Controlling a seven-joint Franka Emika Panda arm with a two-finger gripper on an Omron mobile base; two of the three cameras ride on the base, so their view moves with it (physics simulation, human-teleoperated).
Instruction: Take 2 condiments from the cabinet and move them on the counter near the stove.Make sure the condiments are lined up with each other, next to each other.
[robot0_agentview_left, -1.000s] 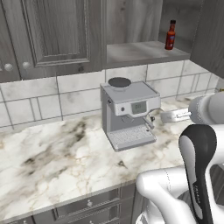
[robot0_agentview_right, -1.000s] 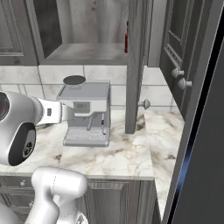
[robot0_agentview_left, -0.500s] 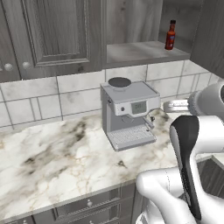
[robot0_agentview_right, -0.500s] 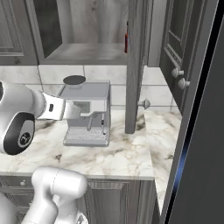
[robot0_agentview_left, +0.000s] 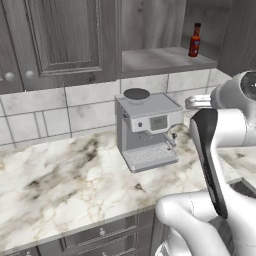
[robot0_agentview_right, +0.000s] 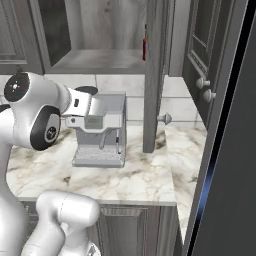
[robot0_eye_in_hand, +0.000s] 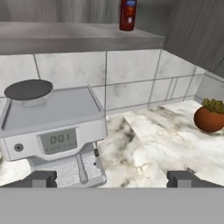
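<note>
The dark red sauce bottle (robot0_agentview_left: 194, 40) stands upright, black cap up, on the open shelf of the grey cabinet (robot0_agentview_left: 60, 40), toward its right end, above the silver coffee machine (robot0_agentview_left: 146, 129) on the marble counter (robot0_agentview_left: 65, 185). The gripper (robot0_eye_in_hand: 112, 178) hangs below, jaws spread wide, holding nothing.

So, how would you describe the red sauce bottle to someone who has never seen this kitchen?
Find the grey wall cabinet above the marble counter. Its open shelf sits over the silver coffee machine. On the shelf's right end stands the red sauce bottle: slim, dark red, black-capped, and alone there.
</note>
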